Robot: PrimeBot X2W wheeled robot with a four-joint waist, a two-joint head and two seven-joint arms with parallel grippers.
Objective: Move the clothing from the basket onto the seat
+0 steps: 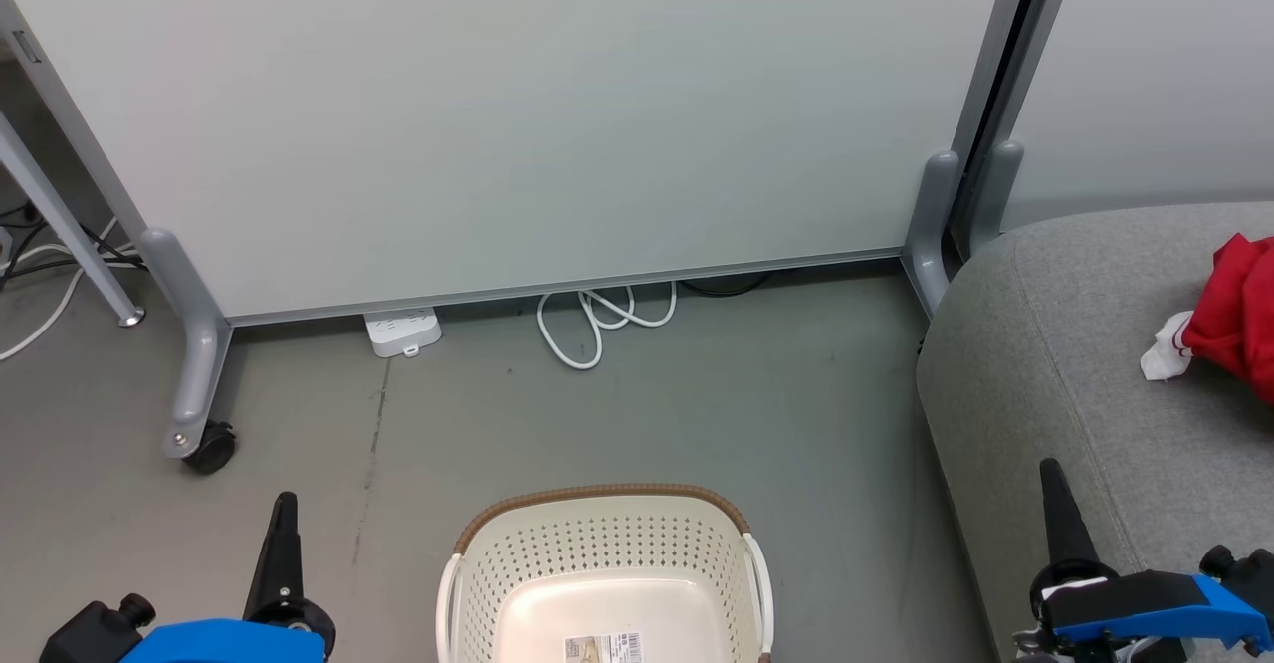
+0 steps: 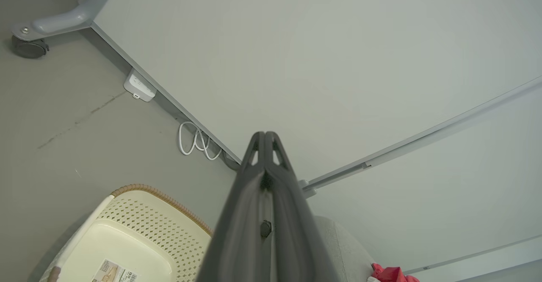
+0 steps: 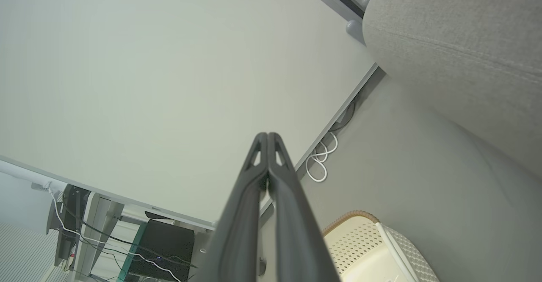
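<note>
The left gripper (image 1: 285,519) stands at the lower left of the head view, its two dark fingers (image 2: 250,214) clenched tip to tip on nothing. The right gripper (image 1: 1051,479) stands at the lower right, clamped together the same way and gripping nothing; its fingers (image 3: 296,231) meet at their points.

Between the two grippers, right of the left fingers and left of the right ones, the basket (image 1: 597,494) sits on the grey floor (image 1: 796,414), its cream bottom showing with a barcode sticker (image 1: 602,647). The seat (image 1: 1045,344) lies right behind the right fingers. The clothing (image 1: 1239,315) rests bunched on the seat, beyond and to the right of the right fingertips, well apart from them, a bit of white trim at its left edge.

Ahead of both fingertips stands a pale partition panel (image 1: 518,115), with a white power strip (image 1: 403,331) and a looped white cable (image 1: 597,320) at its foot.
</note>
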